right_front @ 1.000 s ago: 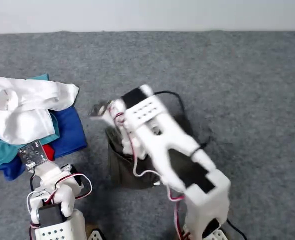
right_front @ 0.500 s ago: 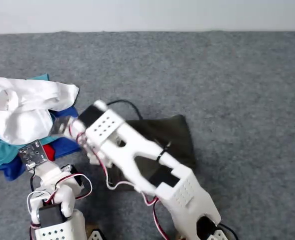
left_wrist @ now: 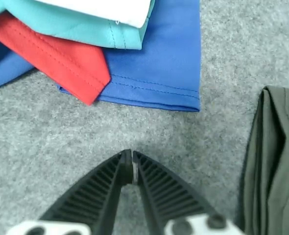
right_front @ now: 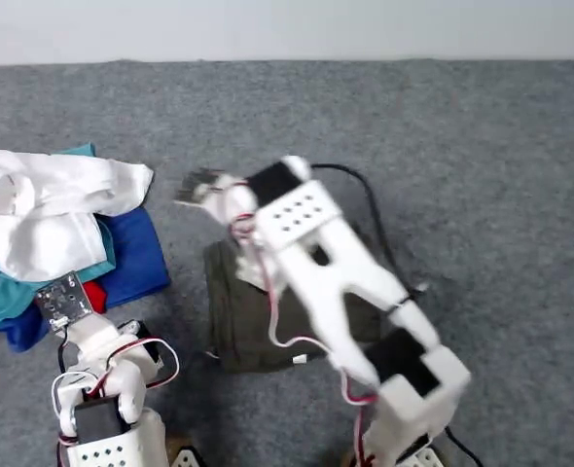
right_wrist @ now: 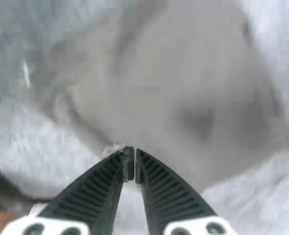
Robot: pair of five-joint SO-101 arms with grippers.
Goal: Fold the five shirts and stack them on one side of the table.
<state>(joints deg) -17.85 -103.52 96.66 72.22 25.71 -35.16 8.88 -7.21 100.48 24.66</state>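
Grey felt covered your tabletop. The folded olive shirt lay near its middle, partly hidden beneath your right arm. Well apart from it, at the table's edge, sat a loose pile: white shirt over teal shirt, red shirt and blue shirt. Your right fingers were pressed together and empty, blurred, above the olive shirt. Your left fingers, likewise closed on nothing, hung over bare felt between the blue shirt and the olive shirt.
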